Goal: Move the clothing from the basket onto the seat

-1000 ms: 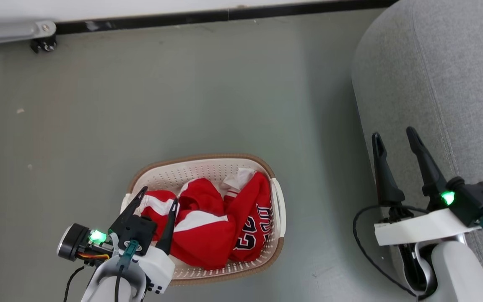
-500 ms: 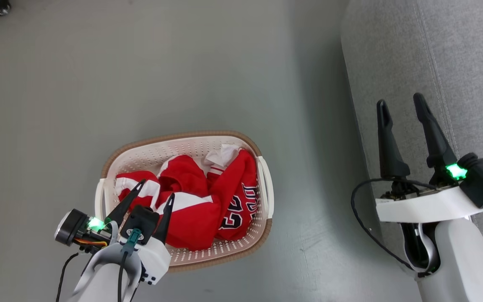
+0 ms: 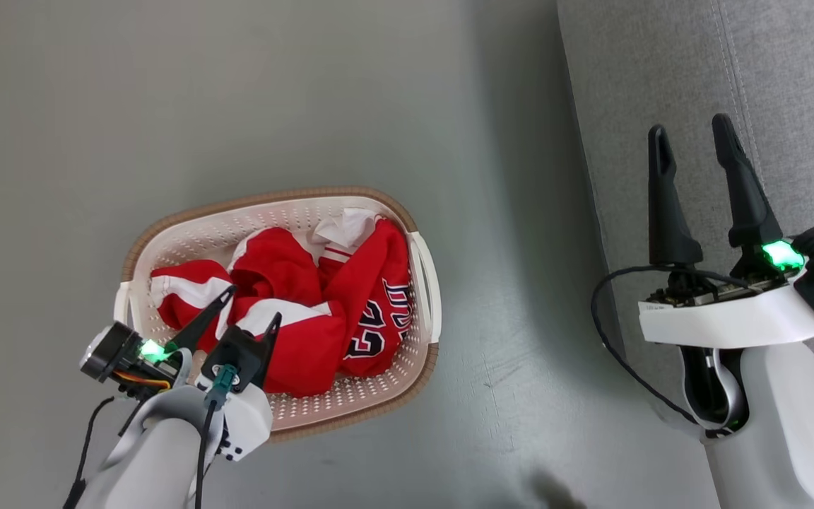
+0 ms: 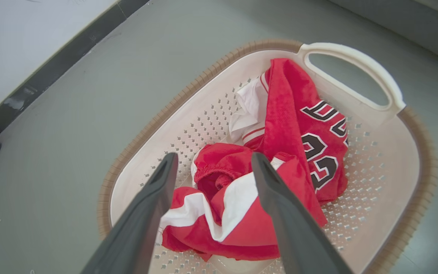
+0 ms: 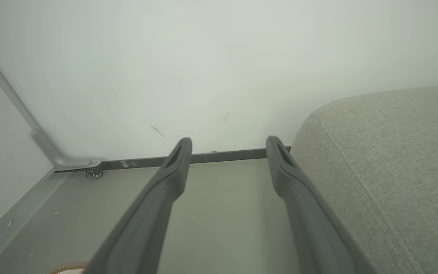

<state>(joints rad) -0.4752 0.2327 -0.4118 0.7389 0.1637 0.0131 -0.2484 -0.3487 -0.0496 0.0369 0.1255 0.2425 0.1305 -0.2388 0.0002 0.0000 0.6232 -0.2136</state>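
Red fabric with white trim lies crumpled inside the basket: the clothing, with the numbered jersey against the basket's handle side and the elastic-waisted shorts bunched beside it. My left jaws are spread wide and empty above the basket's near end, with the fingers either side of a white-striped fold; I cannot tell if they touch it. My right jaws are spread too, holding nothing, well apart from the basket and over the edge of the grey woven seat. The basket sits on the grey floor, with the seat off to its right.
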